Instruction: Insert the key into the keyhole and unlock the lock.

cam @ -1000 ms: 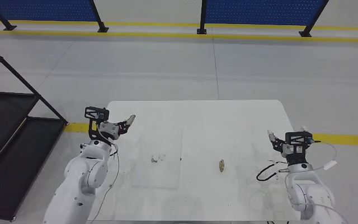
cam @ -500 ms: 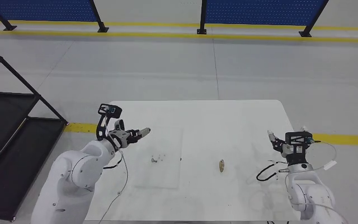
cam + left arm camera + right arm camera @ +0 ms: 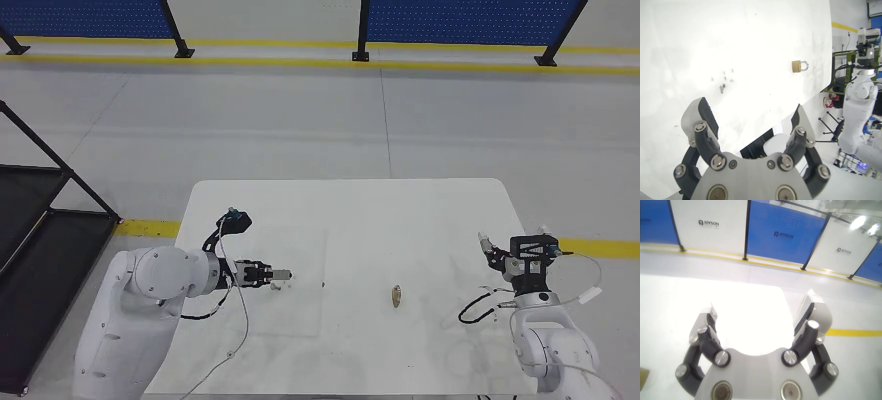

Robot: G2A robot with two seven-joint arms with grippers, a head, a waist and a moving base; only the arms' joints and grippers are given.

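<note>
Key (image 3: 276, 286) and padlock (image 3: 396, 294) lie well apart on the white bench (image 3: 420, 220).
Key sits left of centre in the top view, padlock to its right; left gripper (image 3: 284, 273) hangs just beside the key, fingers wide; right gripper (image 3: 762, 302), near the frame's right edge, fingers wide too.

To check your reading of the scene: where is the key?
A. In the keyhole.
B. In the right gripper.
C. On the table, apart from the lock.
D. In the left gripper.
C: the key lies on the table, apart from the lock, ahead of the open left gripper.
</note>
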